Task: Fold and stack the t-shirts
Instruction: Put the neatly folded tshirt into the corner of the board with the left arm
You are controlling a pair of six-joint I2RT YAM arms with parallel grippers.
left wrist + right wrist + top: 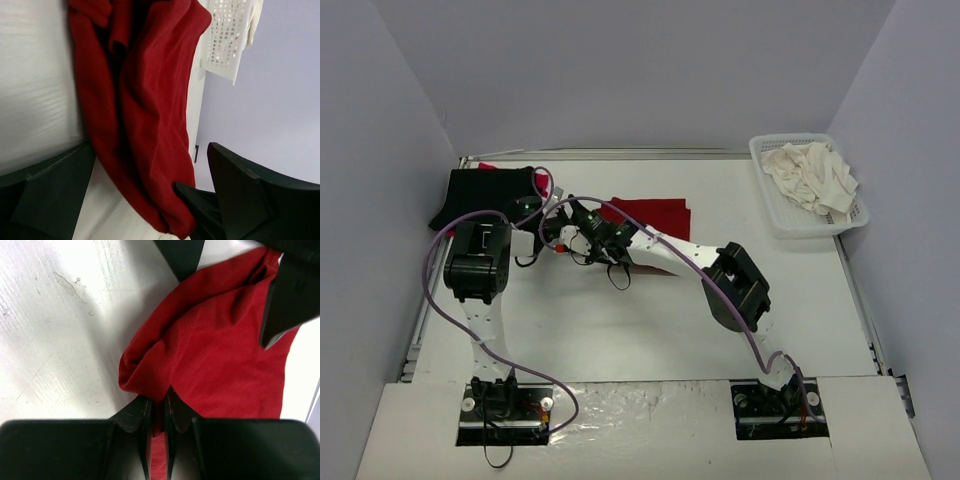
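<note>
A red t-shirt (658, 213) lies bunched on the white table just behind centre. My right gripper (578, 220) is shut on a fold at the shirt's edge, seen in the right wrist view (157, 400) with red cloth (220, 355) pinched between the fingers. My left gripper (550, 232) is open. In the left wrist view (150, 147) its fingers (250, 195) stand wide apart on either side of the hanging red cloth (145, 100). A folded black t-shirt (485, 197) lies at the back left. Cream-white t-shirts (810, 175) lie crumpled in the basket.
A white plastic lattice basket (775, 215) stands at the back right, also in the left wrist view (222, 45). A bit of red cloth (486, 167) shows behind the black shirt. Purple cables (440, 300) loop beside the left arm. Walls close the table on three sides.
</note>
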